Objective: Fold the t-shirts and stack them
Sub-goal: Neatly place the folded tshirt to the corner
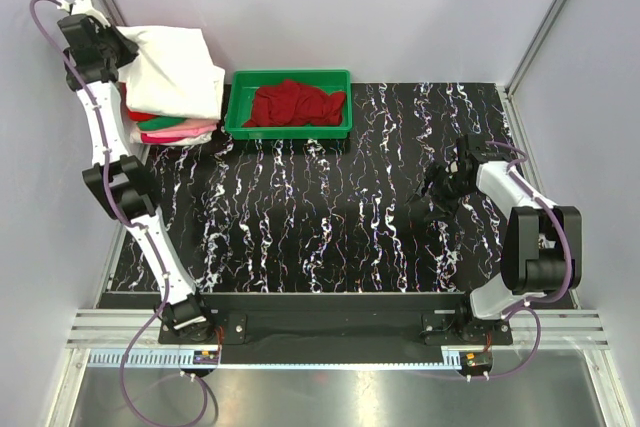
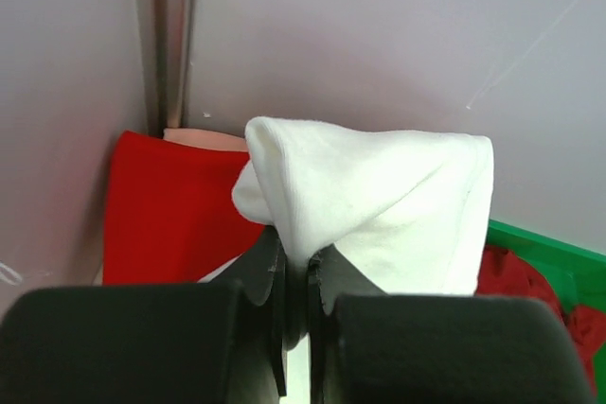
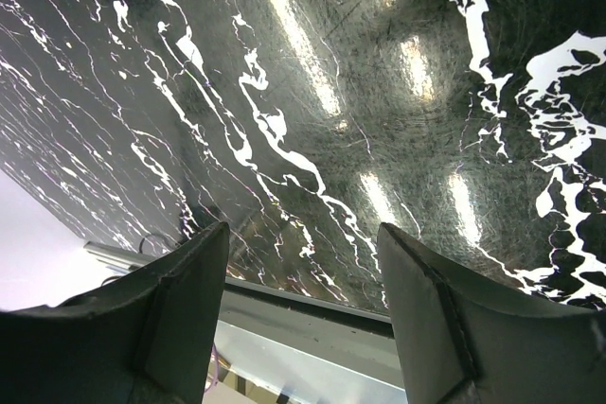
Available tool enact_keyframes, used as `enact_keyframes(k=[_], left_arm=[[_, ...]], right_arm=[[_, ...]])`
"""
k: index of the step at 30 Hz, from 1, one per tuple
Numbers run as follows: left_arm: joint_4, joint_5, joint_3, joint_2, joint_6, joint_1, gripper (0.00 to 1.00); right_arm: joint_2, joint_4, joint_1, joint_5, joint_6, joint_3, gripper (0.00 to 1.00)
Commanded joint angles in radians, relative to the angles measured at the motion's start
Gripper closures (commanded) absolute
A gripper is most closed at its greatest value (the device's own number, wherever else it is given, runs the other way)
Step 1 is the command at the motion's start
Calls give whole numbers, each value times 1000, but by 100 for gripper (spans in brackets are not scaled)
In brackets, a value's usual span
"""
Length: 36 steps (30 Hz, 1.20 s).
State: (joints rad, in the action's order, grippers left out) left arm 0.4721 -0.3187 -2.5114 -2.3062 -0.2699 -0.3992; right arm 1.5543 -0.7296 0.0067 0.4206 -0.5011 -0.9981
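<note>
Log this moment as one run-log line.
left gripper: shut on white t-shirt, at shirt stack | right gripper: open, empty | red t-shirt: in green tray

Top view bright and even, lit from overhead, with soft shadows on the desk (image 1: 300, 237). Right wrist view: glossy desk throws back strip-lamp glare, and the right hand (image 3: 303, 234) is out of focus. Left wrist view: white shirt (image 2: 379, 205) nearly blown out, left hand (image 2: 295, 257) dark and blurred.

A green plastic tray (image 1: 290, 133) sits at the far edge of the tabletop (image 1: 300, 217), about eleven o'clock from its centre. The tabletop is glossy black with white marbled veins. Pale walls (image 1: 350, 7) enclose it.
</note>
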Motion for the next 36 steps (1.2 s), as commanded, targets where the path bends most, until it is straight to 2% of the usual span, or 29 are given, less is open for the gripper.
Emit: enact_keyframes(k=[1, 8, 15, 17, 19, 20, 22, 24, 30, 36], left_arm=[[-156, 66, -75, -4, -20, -35, 100], [-165, 113, -56, -41, -3, -49, 100], [-234, 142, -63, -152, -5, -50, 100], [-256, 162, -67, -183, -5, -47, 87], [-277, 168, -69, -220, -6, -46, 67], [-285, 168, -66, -229, -6, -46, 48], [-314, 143, -60, -251, -9, -44, 28], [-317, 130, -50, -251, -17, -41, 1], [-293, 125, 14, -133, -15, -23, 1], [-219, 288, 88, 20, 52, 22, 1]], right_arm=[[6, 9, 4, 0, 16, -45, 29], [26, 18, 4, 6, 13, -45, 30], [38, 21, 4, 4, 15, -42, 30], [47, 21, 6, 9, 13, -43, 30], [56, 22, 4, 9, 15, -48, 30], [58, 22, 4, 9, 15, -48, 30], [62, 24, 6, 7, 13, -51, 30], [66, 29, 6, 7, 12, -48, 30], [43, 41, 9, 10, 3, -31, 30], [1, 38, 10, 29, 9, -17, 30]])
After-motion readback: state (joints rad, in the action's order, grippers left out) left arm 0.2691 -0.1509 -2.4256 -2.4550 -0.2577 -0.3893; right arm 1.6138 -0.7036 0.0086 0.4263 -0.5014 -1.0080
